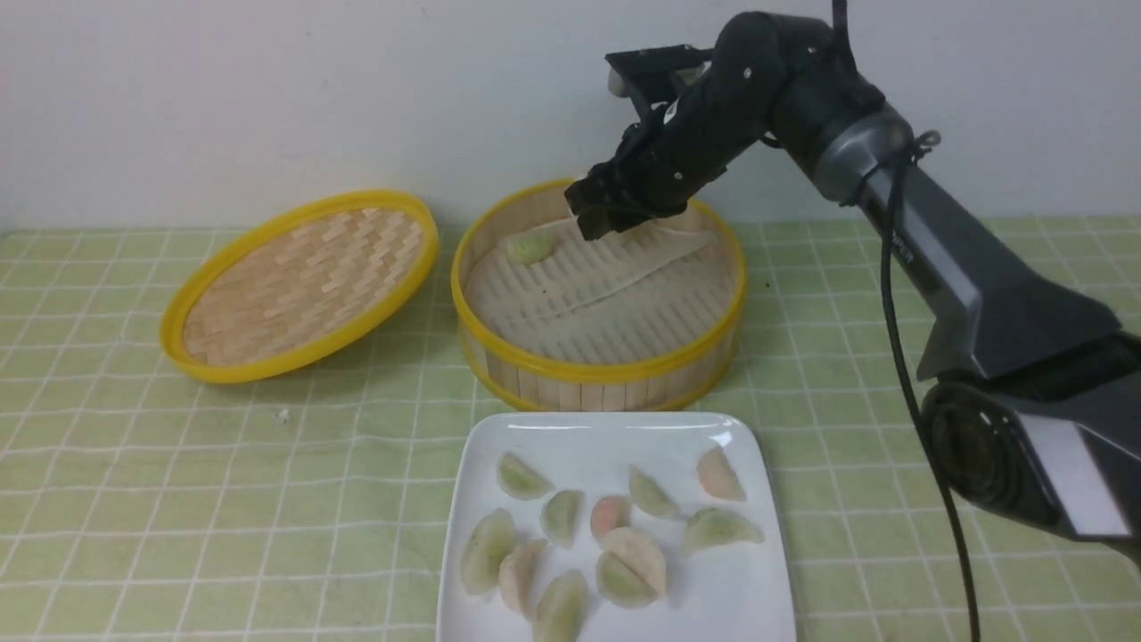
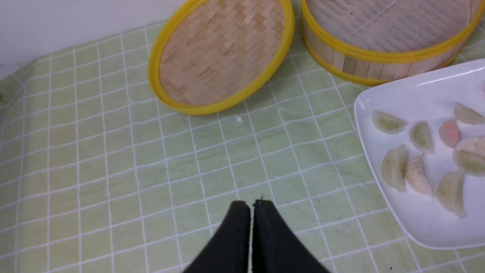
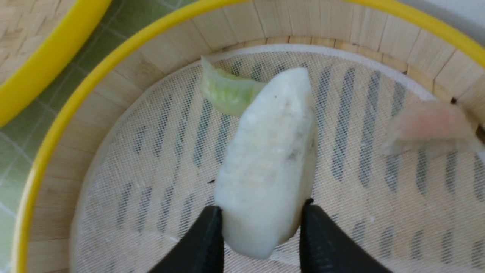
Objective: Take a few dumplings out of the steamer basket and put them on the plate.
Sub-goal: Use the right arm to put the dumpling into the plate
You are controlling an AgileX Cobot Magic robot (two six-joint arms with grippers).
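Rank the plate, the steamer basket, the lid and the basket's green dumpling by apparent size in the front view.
1. plate, though nearest the camera
2. steamer basket and lid, nearly alike
3. green dumpling

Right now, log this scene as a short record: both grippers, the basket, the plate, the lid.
right gripper: shut on a whitish dumpling, over the steamer basket
left gripper: shut, empty, above the tablecloth
in basket: green dumpling and pinkish dumpling on the liner
plate: about eleven dumplings, some overlapping
lid: off, beside the basket on the robot's left
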